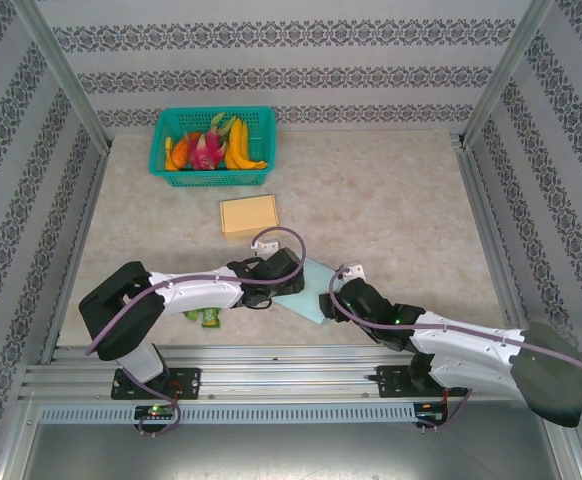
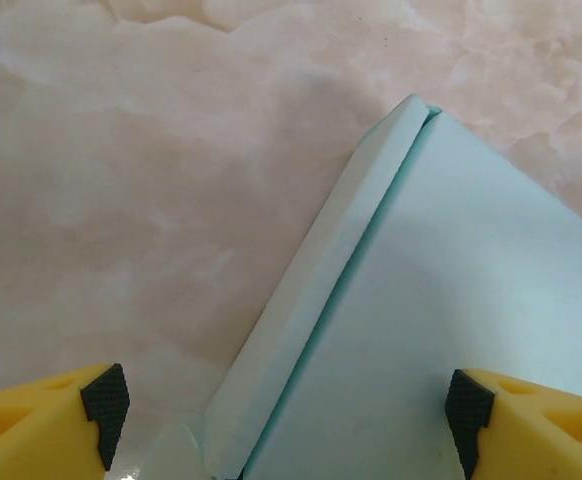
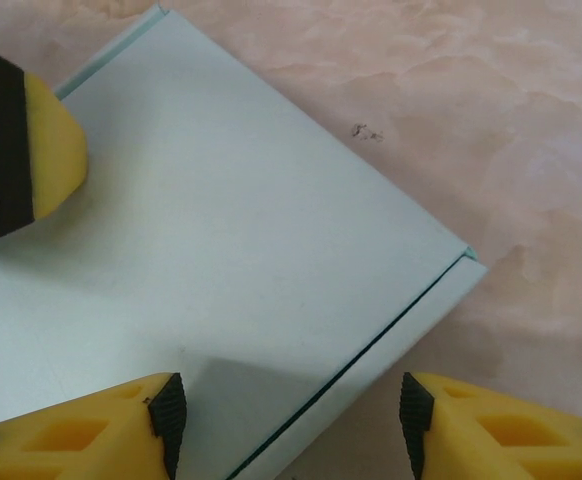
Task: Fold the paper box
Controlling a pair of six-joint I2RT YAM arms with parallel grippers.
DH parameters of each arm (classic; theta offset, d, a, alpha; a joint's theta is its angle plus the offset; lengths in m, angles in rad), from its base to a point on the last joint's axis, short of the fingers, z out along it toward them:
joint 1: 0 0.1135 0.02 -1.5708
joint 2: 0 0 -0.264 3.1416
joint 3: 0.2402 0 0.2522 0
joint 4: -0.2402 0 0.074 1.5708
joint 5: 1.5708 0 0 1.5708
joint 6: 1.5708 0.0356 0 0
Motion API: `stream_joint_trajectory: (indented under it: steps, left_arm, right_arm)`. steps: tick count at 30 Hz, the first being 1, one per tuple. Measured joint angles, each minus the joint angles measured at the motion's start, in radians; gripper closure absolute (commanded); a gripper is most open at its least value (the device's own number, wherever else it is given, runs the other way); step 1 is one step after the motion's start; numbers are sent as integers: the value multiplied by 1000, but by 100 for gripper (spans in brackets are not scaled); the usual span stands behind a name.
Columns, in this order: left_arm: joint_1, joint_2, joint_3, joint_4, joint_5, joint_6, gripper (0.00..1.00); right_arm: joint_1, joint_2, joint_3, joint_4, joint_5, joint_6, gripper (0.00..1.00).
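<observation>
Left wrist view is showing the left gripper spread wide over a folded flap of the flat pale-blue paper box lying on the marbled beige table, the right gripper likewise spread, so uneven pressing risks creasing or sliding it.

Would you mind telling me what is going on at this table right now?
Two robot arms are working on a flat, pale blue paper box lying just in front of their bases. The left fingers stand open astride one folded side flap, and the right fingers stand open astride the opposite flap. Neither is gripping anything.
</observation>
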Motion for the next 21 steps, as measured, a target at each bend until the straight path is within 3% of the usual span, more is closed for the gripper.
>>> stream_joint_trajectory:
  steps: [12, 21]
  left_arm:
    - [0, 0, 2, -3, -5, 25, 15]
    - [0, -18, -7, -6, -5, 31, 13]
  right_arm:
    - [-99, -57, -41, 87, 2, 19, 33]
    - [-124, 104, -32, 195, -48, 25, 35]
